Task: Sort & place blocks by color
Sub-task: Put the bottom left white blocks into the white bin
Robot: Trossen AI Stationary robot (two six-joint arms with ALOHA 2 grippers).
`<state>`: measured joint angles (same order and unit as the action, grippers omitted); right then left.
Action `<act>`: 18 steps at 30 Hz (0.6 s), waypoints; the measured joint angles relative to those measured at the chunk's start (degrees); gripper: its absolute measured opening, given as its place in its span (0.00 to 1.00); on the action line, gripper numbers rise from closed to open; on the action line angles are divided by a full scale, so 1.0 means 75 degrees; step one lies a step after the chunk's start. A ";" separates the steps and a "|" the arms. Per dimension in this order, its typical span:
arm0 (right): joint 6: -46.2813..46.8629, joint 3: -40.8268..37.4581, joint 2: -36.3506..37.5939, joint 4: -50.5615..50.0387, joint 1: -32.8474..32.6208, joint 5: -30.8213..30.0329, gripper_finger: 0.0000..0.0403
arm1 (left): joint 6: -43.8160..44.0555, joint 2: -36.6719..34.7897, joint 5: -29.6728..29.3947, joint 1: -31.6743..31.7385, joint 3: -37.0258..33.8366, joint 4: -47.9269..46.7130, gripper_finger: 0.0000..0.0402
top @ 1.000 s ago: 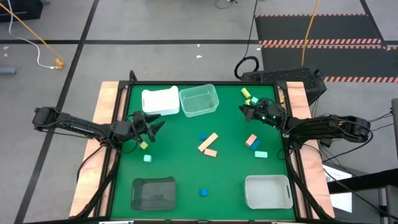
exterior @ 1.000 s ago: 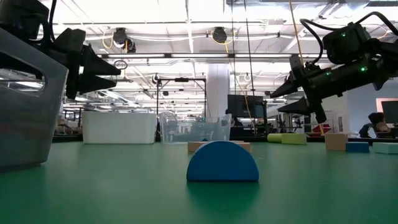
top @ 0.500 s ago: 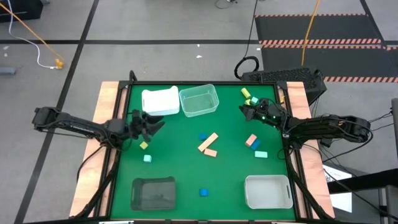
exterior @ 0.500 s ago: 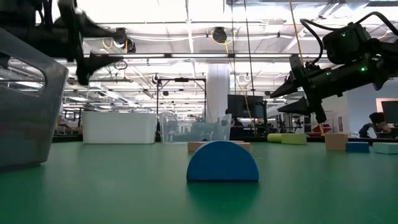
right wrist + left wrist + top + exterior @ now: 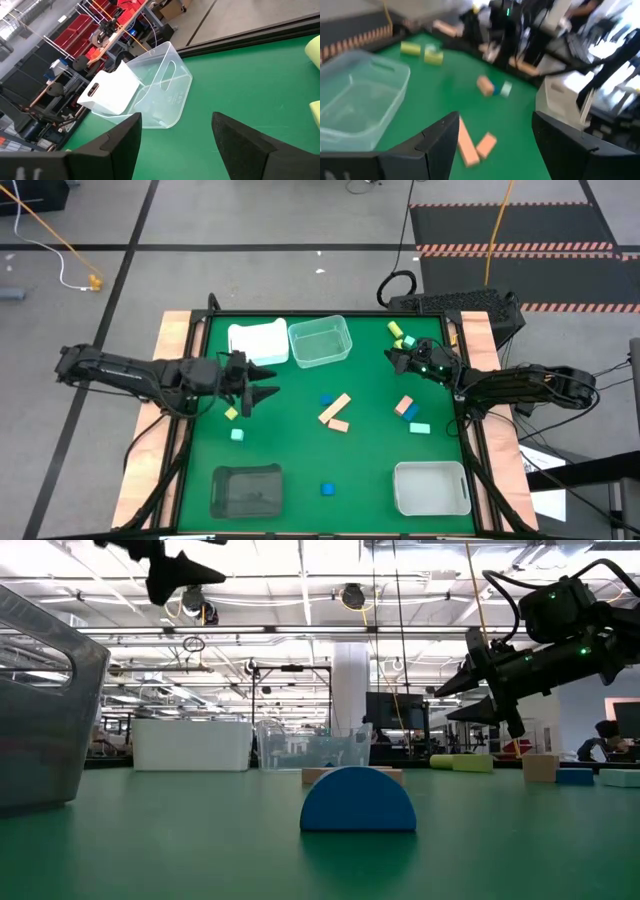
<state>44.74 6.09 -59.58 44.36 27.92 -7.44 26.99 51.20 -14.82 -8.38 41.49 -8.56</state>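
Small blocks lie scattered on the green table (image 5: 290, 450): two tan bars (image 5: 335, 410), a blue cube (image 5: 327, 399), a tan, blue and teal cluster (image 5: 409, 413), yellow-green pieces (image 5: 401, 334) at the far right, a yellow cube (image 5: 232, 413), a teal cube (image 5: 237, 434), and a blue half-round (image 5: 358, 800) near the front. My left gripper (image 5: 268, 383) hangs open, high over the table's left-middle, with nothing between its fingers (image 5: 440, 137). My right gripper (image 5: 392, 360) stands open and empty at the far right, beside the yellow-green pieces (image 5: 313, 49).
A white bin (image 5: 257, 343) and a clear bin (image 5: 320, 342) stand at the far edge. A dark bin (image 5: 246, 490) sits at the near left and another white bin (image 5: 431, 488) at the near right. Green surface with scattered blocks lies between the bins.
My left gripper has risen well above the table, moved a little toward the table's right and tipped from slanting down toward nearly level. It stays open and empty. No block has moved.
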 joint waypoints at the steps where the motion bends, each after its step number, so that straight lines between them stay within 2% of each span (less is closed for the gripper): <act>1: -0.0001 -0.0001 0.0001 0.0000 0.0000 0.0000 0.58 | 0.0020 0.0187 0.0039 -0.0052 0.0260 -0.0307 0.62; 5: -0.0001 -0.0003 0.0001 0.0000 -0.0003 0.0003 0.58 | 0.0171 0.0959 0.0058 -0.0226 0.1181 -0.1730 0.62; 8: -0.0001 0.0000 0.0000 0.0000 0.0000 0.0000 0.58 | 0.0698 0.1530 0.0070 -0.0330 0.1610 -0.2807 0.62; 13: -0.0001 -0.0003 -0.0002 0.0000 -0.0003 0.0000 0.58 | 0.1763 0.2168 0.0275 -0.0465 0.1670 -0.3941 0.62; 18: -0.0001 0.0000 0.0001 0.0000 -0.0001 0.0000 0.58 | 0.1941 0.2357 0.0247 -0.0674 0.1621 -0.4523 0.62</act>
<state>44.73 6.09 -59.58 44.36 27.92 -7.44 41.55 68.88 -12.97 -13.43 53.65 -42.48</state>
